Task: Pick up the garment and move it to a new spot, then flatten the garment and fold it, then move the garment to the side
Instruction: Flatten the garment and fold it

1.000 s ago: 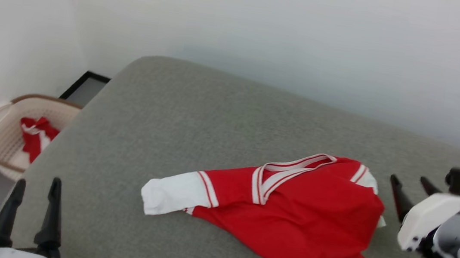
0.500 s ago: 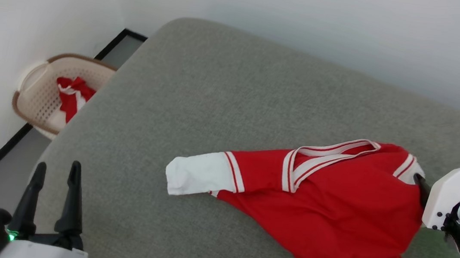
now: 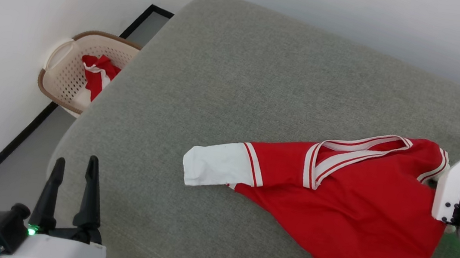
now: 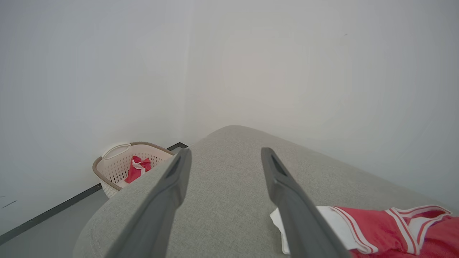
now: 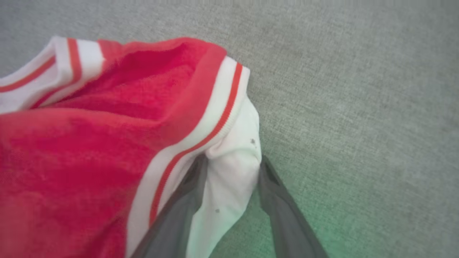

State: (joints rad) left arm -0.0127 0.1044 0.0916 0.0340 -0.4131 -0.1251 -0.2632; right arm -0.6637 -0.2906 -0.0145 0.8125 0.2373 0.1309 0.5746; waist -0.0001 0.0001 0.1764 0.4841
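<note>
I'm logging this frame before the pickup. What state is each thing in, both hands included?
Jersey: crumpled, unfolded, lying on the cushion.
Left hand: open, empty.
Right hand: open, straddling a white sleeve.
Basket: upright, holding a red-and-white cloth.

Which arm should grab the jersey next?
Right. The right gripper has its fingers astride a white sleeve of the garment; the left gripper hangs open at the couch edge, apart from it.

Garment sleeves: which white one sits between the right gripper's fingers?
The bunched sleeve at the garment's right end, by the right gripper; the other sleeve lies flat, untouched.
</note>
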